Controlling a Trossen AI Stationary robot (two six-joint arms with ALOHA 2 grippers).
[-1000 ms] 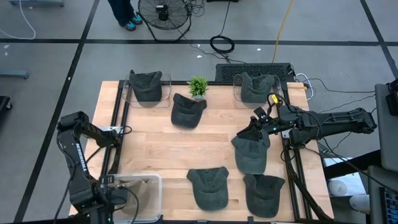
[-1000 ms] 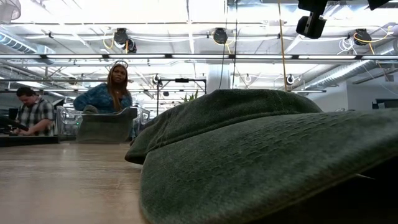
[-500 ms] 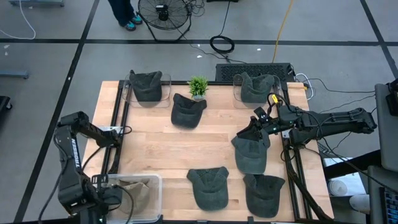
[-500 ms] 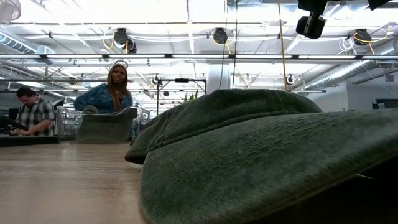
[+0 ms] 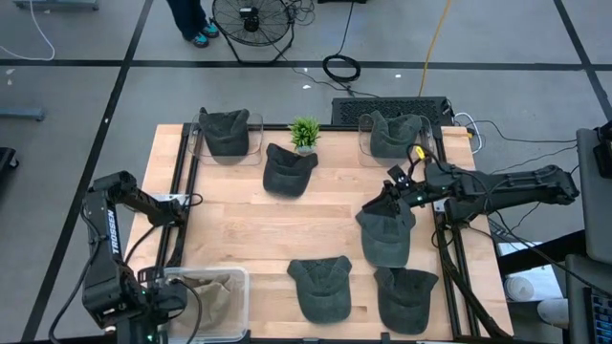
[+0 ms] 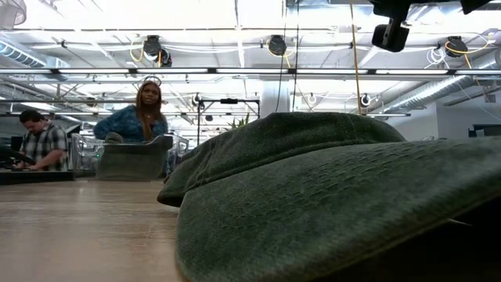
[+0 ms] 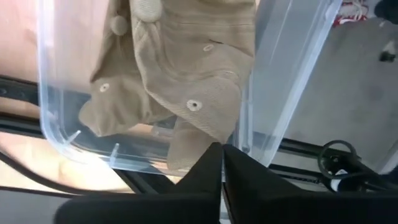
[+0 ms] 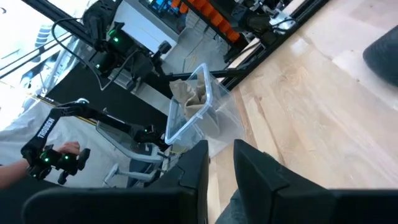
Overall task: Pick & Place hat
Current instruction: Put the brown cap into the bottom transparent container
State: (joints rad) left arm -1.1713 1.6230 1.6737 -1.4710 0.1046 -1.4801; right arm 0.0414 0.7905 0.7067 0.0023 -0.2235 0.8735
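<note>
A tan hat [image 5: 206, 291] [image 7: 180, 81] lies crumpled in a clear bin [image 5: 244, 287] at the table's near left corner. My left gripper [image 7: 221, 155] hangs shut above the bin, pointing down, with nothing between its fingers. At the right, a dark green hat [image 5: 385, 239] lies on the wood. My right gripper [image 5: 390, 196] [image 8: 221, 168] reaches in level from the right and is slightly open above that hat. My right gripper holds nothing. Its fingers come in level from the table's right side. The hat's far part rests on the table, below the fingers.
Other dark green hats lie at the near middle [image 5: 320, 287], the near right [image 5: 406, 298] and the far middle [image 5: 289, 170]. Two more sit in clear bins at the far left [image 5: 225, 132] and far right [image 5: 392, 134]. A small plant [image 5: 305, 132] stands between those bins.
My left gripper has risen above the near left bin, its arm swinging a little toward the table's left edge. The tan hat stays in the bin. My right arm and the hat below it have kept still.
</note>
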